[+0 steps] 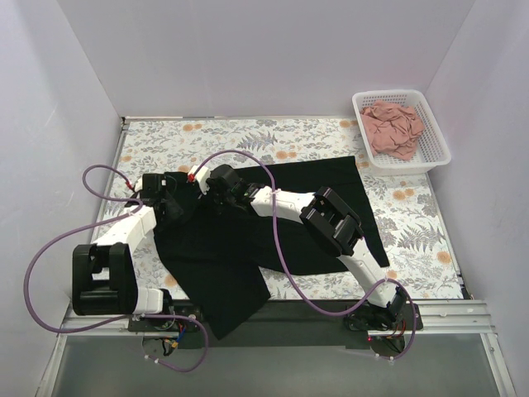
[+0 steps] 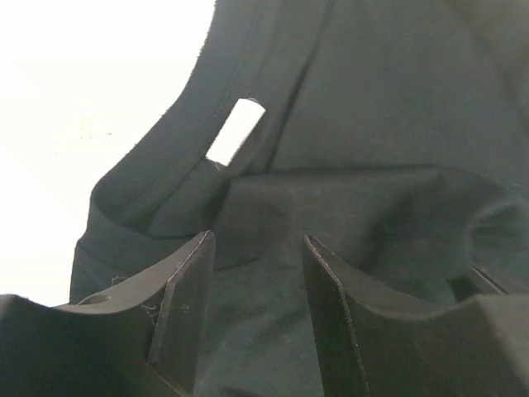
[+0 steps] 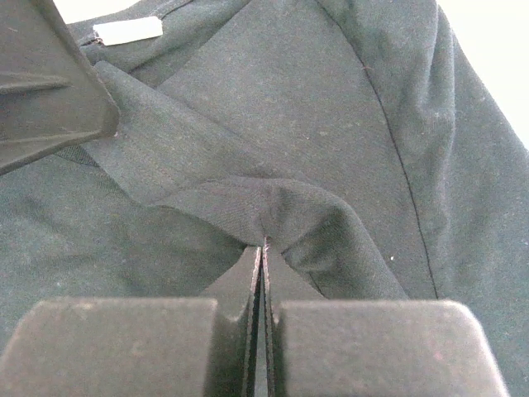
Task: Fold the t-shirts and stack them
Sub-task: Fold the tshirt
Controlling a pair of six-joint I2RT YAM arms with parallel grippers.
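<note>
The black t-shirt lies spread across the floral table, one corner hanging over the near edge. Its neck label shows white in both wrist views. My right gripper is shut, pinching a raised fold of the black cloth near the collar. Just left of it, my left gripper has its jaws apart, low over the same shirt, with cloth lying between the fingers. The pink t-shirt sits crumpled in the basket.
The white lattice basket stands at the back right corner. Purple cables loop over the black shirt and off the left side. White walls close in the table on three sides.
</note>
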